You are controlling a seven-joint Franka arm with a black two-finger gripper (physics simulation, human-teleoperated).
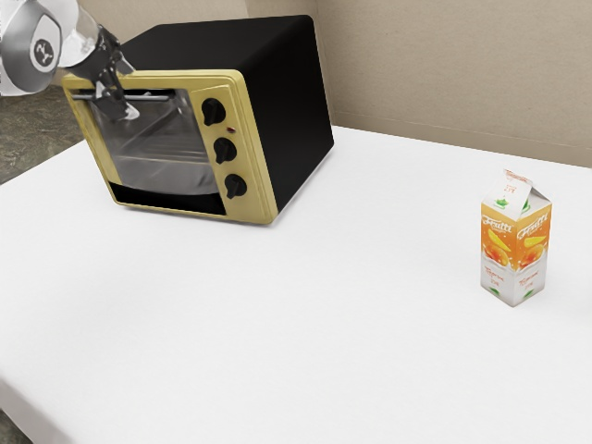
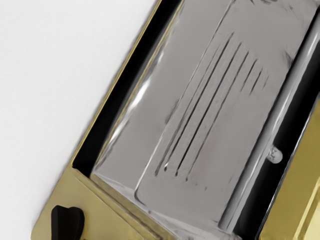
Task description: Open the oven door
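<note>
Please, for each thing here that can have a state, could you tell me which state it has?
Black oven with yellow front: standing on the white table.
Grey glass oven door: not wide open; whether fully shut, cannot tell.
Three black round knobs: settings unreadable.
Orange-and-white juice carton: upright.
Black end effector: at the door's metal handle bar; open or shut, cannot tell.
</note>
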